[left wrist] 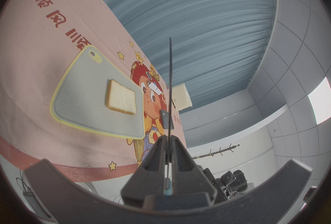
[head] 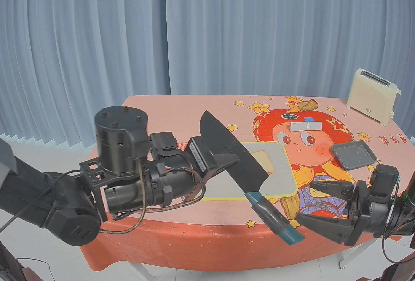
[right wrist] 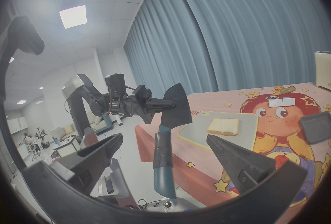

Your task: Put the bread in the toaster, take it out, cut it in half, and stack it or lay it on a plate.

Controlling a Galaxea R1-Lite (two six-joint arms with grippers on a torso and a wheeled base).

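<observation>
bread [right wrist: 223, 126] on board [right wrist: 194, 133], seemingly toward its right | plate [head: 353, 154] right of board | toaster [head: 371, 96] behind plate

The hand [left wrist: 169, 142] grips a knife [left wrist: 170, 90]; bread [left wrist: 120, 97] lies on the cutting board [left wrist: 77, 102].

Soft, even indoor light, fairly bright. Ceiling panel [right wrist: 72, 16] glows in the upper left of the right wrist view, with mild glare around it. Faint soft shadows on the tablecloth [left wrist: 34, 73] beside the cutting board [left wrist: 79, 97]. Both wrist views bow strongly toward dark, rounded edges.
</observation>
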